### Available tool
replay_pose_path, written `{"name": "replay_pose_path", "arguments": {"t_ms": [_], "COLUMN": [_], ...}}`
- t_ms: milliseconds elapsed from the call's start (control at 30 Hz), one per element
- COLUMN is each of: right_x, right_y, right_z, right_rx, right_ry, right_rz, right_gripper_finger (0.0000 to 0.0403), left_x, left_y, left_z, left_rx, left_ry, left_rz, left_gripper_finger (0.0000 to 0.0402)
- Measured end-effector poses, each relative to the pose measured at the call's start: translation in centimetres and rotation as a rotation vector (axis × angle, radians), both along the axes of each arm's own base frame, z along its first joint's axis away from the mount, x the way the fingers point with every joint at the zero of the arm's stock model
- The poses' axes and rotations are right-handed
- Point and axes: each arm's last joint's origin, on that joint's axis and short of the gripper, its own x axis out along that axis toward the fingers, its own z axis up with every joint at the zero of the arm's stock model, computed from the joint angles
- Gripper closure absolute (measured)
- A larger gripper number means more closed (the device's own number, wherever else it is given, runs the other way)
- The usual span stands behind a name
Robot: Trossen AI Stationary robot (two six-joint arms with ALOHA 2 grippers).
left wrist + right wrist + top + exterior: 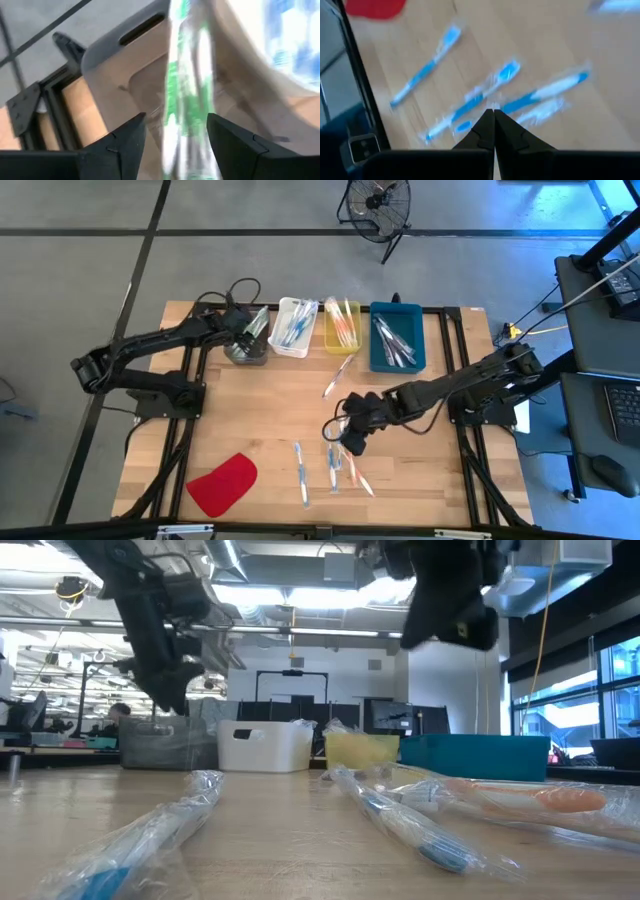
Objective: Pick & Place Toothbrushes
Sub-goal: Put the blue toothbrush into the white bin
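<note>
Several wrapped toothbrushes (333, 468) lie loose on the table (270, 410), directly below the clenched, empty right gripper (352, 442), long axes running roughly front to back; a green toothbrush (187, 95) is between the open fingers of the left gripper (250, 335) in the grey bin (245, 352)

green toothbrush (187, 95): smeared by blur in the left wrist view, both ends cut off by the frame.
grey bin (245, 350): contents hidden under the left gripper (252, 328) from above.
blue toothbrushes (470, 102): blurred, bristles unreadable.
nearest wrapped toothbrush (150, 830): handle end cut off at the frame's lower edge.
</note>
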Motion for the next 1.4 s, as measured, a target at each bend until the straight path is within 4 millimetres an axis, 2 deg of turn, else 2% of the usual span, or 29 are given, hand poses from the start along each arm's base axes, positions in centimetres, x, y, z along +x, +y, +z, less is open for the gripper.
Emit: {"name": "replay_pose_path", "arguments": {"t_ms": [200,367,633,800,1100,1267,1400], "right_x": [0.6,1.0,1.6,2.3,4.5,4.8,5.6], "right_y": [0.6,0.0,-1.4,-1.3,-0.6,-0.5,-0.2], "right_z": [-2.4,-3.1,-3.6,-3.8,-3.1,-2.8,-1.3], "right_rx": [0.041,0.036,-0.037,-0.043,0.001,0.087,0.090], "right_ry": [0.106,0.131,0.118,0.067,-0.168,-0.190,-0.210], "right_rz": [0.022,-0.005,-0.078,-0.051,0.035,0.054,0.085], "right_gripper_finger": [0.0401,0.0396,0.0390,0.0384,0.0314,0.0265,0.0241], "left_x": [-0.1,0.3,2.1,2.9,2.8,2.3,2.1], "left_y": [-1.5,-3.7,-8.3,-11.4,-15.0,-16.1,-16.6], "left_z": [2.3,3.5,3.8,3.7,2.8,1.8,1.3], "left_rx": [0.015,-0.029,-0.103,-0.127,-0.119,-0.161,-0.155], "left_ry": [-0.136,-0.266,-0.318,-0.310,-0.307,-0.301,-0.290], "left_rz": [-0.100,-0.215,-0.442,-0.594,-0.643,-0.647,-0.651], "left_gripper_finger": [0.0197,0.0197,0.0196,0.0196,0.0196,0.0196,0.0196]}}
